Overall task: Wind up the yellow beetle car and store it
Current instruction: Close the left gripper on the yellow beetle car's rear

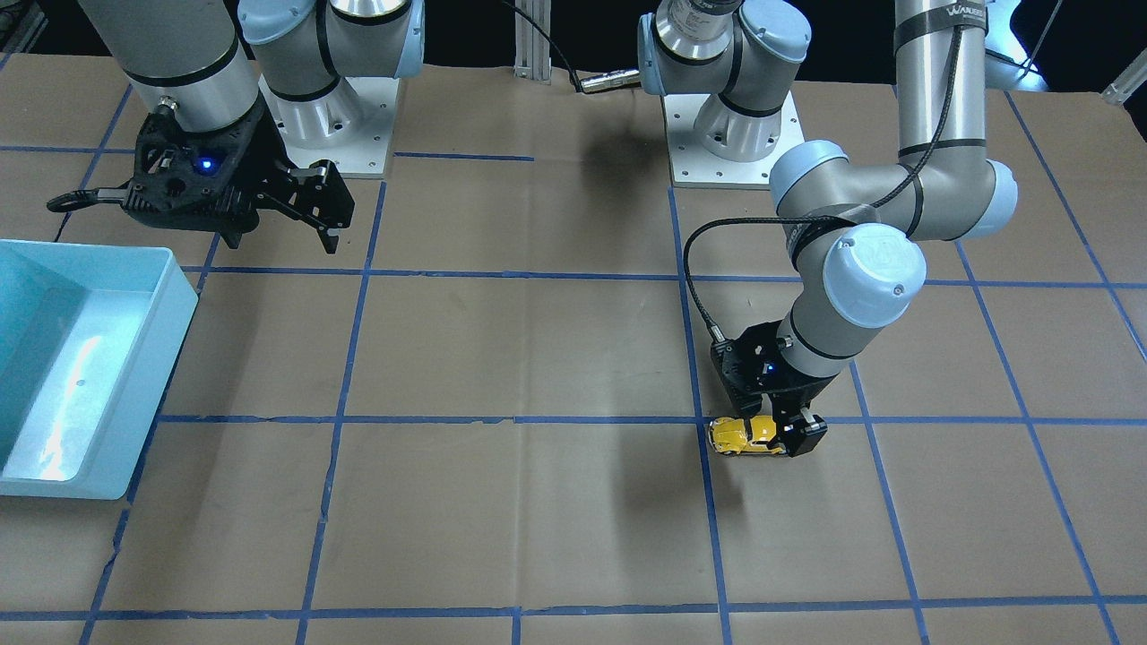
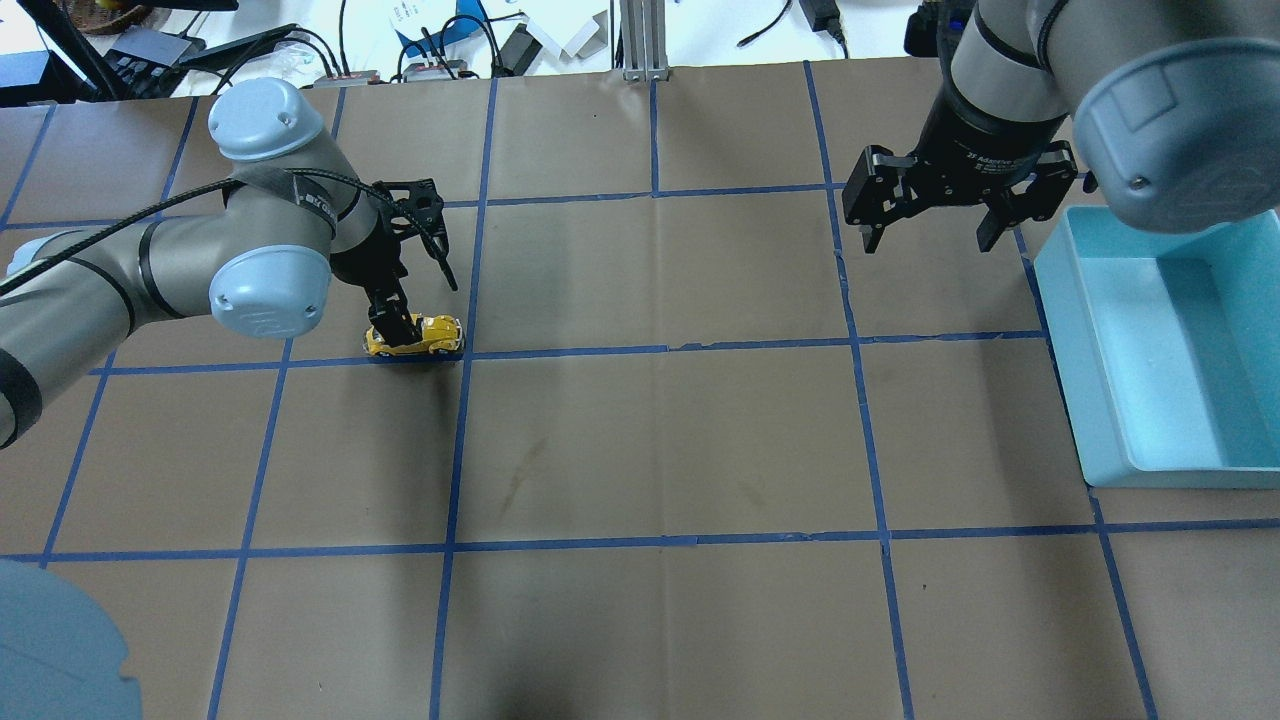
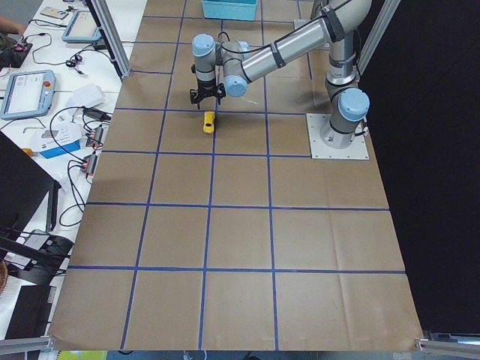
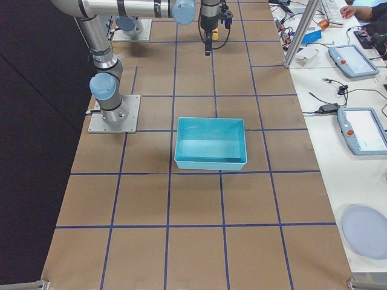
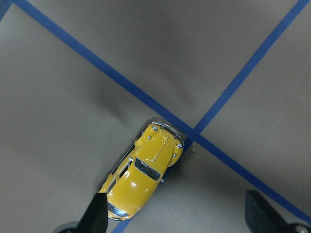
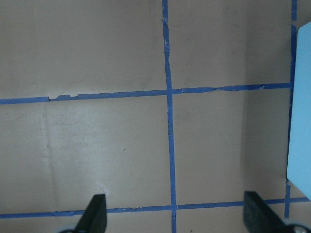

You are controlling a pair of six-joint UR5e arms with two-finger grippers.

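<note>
The yellow beetle car (image 2: 415,336) stands on its wheels on the paper-covered table, on a blue tape line near a crossing. It also shows in the front view (image 1: 742,435), the left wrist view (image 5: 145,174) and the left side view (image 3: 208,122). My left gripper (image 2: 424,304) is open and low over the car. One finger (image 5: 97,216) is still above the car's rear side, and the other finger (image 5: 262,213) stands far off it. My right gripper (image 2: 930,238) is open and empty, held above the table beside the light blue bin (image 2: 1062,330).
The light blue bin (image 1: 175,300) is empty and sits well in from the table's edge on my right side; its edge shows in the right wrist view (image 6: 301,107). Blue tape lines form a grid on the brown paper. Both arm bases stand at the table's rear.
</note>
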